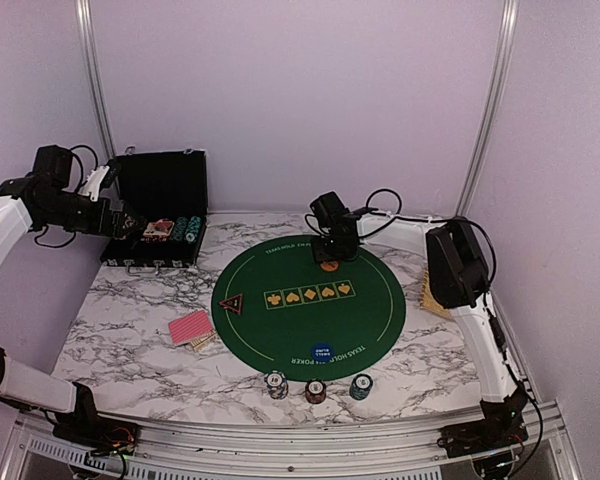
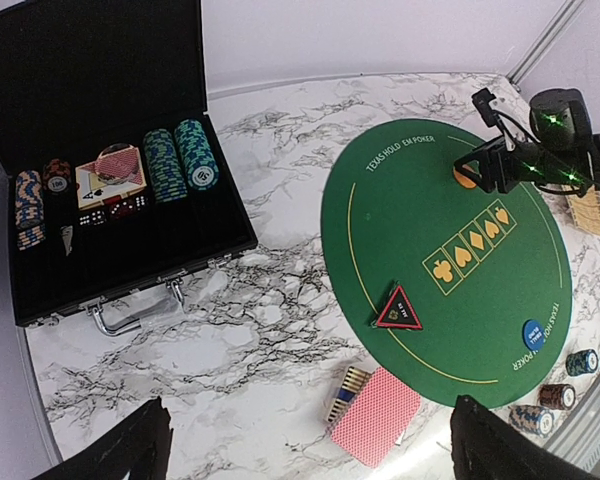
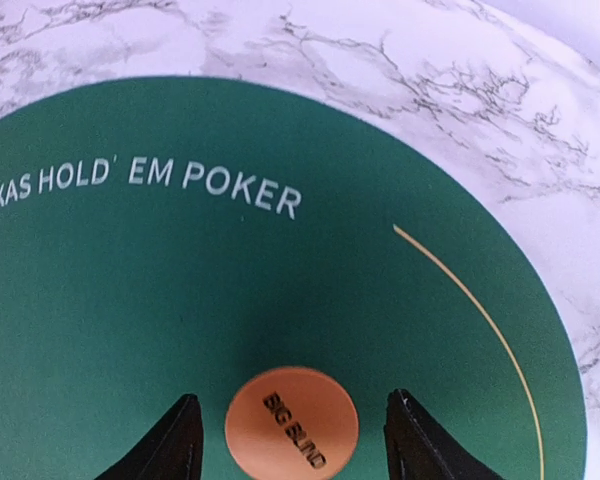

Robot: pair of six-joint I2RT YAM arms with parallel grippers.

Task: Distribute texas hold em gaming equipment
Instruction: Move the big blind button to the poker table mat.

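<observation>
Orange button (image 3: 291,420) reads BIG BLIND; blue button (image 1: 322,352) perhaps SMALL BLIND.

The green mat (image 3: 100,330) carries "TEXAS HOLD' EM POKER" in white along its far rim, and the same wording runs along its near rim. At its middle stands a yellow row of five card-suit signs (image 1: 309,295). The orange button (image 3: 292,430) reads "BIG BLIND" in black. Lettering on the blue button (image 1: 322,352) and the triangle marker (image 2: 399,311) is too small to read
</observation>
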